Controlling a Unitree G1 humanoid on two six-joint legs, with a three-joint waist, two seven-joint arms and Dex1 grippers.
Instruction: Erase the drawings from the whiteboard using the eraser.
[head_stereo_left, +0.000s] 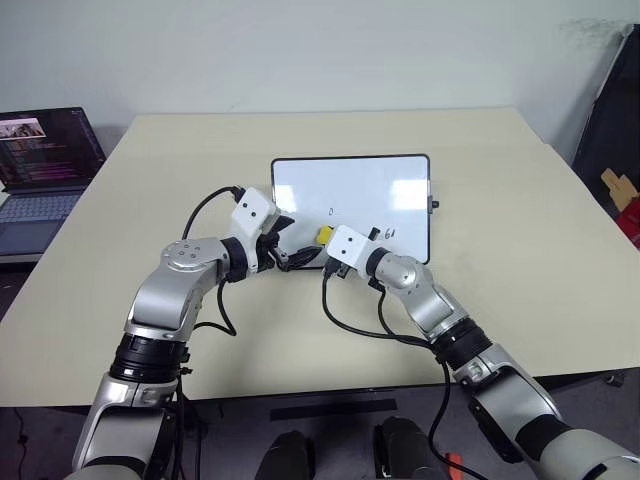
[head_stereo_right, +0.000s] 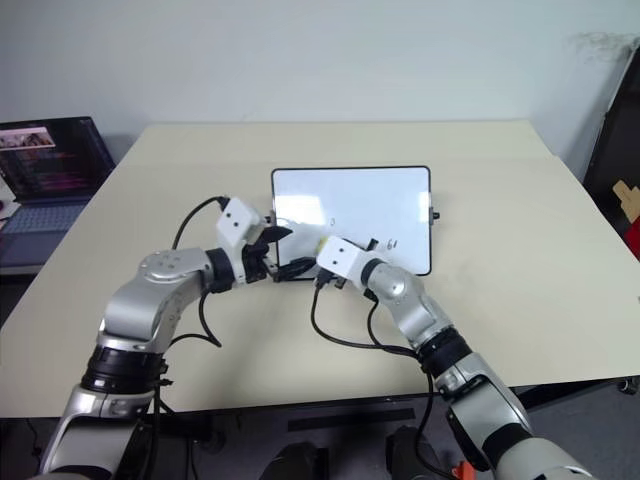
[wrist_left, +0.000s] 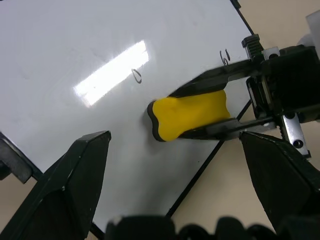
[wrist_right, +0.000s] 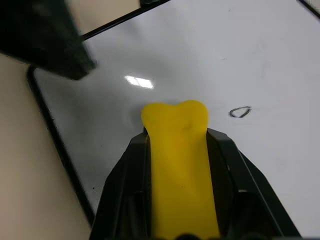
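The whiteboard (head_stereo_left: 380, 182) lies flat on the table, black-framed and glossy. The drawings left on it are a small loop (head_stereo_left: 331, 211) near the middle and a mark (head_stereo_left: 389, 234) near the front edge; both marks (wrist_left: 137, 75) (wrist_left: 225, 56) also appear in the left wrist view. My right gripper (head_stereo_left: 324, 241) is shut on the yellow eraser (wrist_right: 176, 150), whose front end lies low over the board's front left part, just short of the loop (wrist_right: 240, 112). My left gripper (head_stereo_left: 289, 246) stands open at the board's front left corner, beside the eraser (wrist_left: 187, 114), holding nothing.
A laptop (head_stereo_left: 45, 160) with a lit screen sits off the table's left side. A dark panel (head_stereo_left: 610, 120) and a cardboard piece (head_stereo_left: 620, 188) stand past the right edge. The beige table (head_stereo_left: 520, 260) is bare around the board.
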